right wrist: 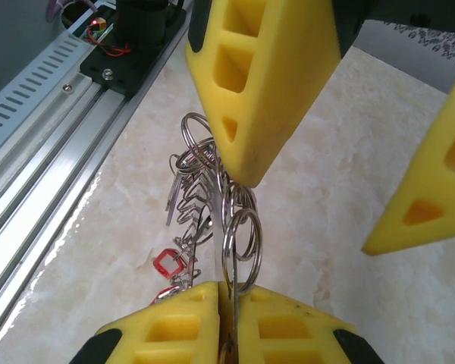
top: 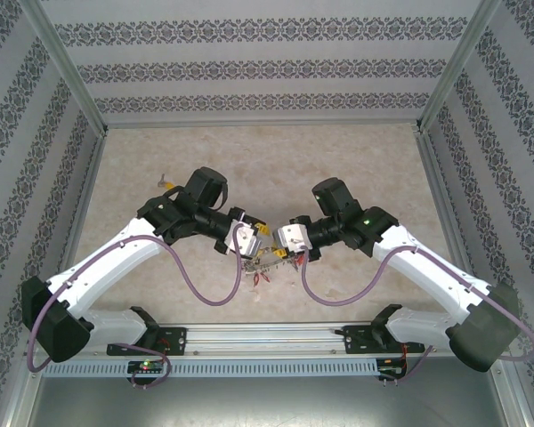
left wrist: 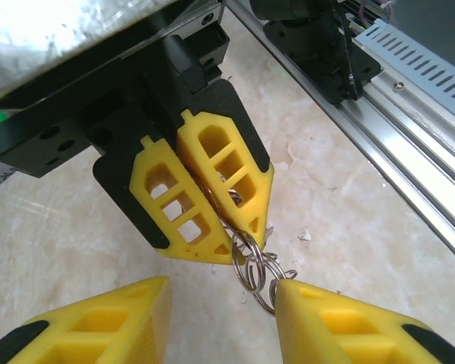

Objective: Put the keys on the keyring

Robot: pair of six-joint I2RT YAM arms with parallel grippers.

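With my right gripper (right wrist: 229, 296) closed tight on the keyring (right wrist: 212, 193), which hangs between my two grippers near the front rail (right wrist: 53, 144), and my left gripper (left wrist: 221, 292) open and holding nothing, I think I must hold the ring steady before the left closes on one loop.

The table (top: 356, 160) is light and looks like marble. One small key (top: 166, 183) with a yellow bit lies on it, far back on the left. A red tag (right wrist: 167, 264) of the keyring (right wrist: 227, 250) hangs in the air above it.
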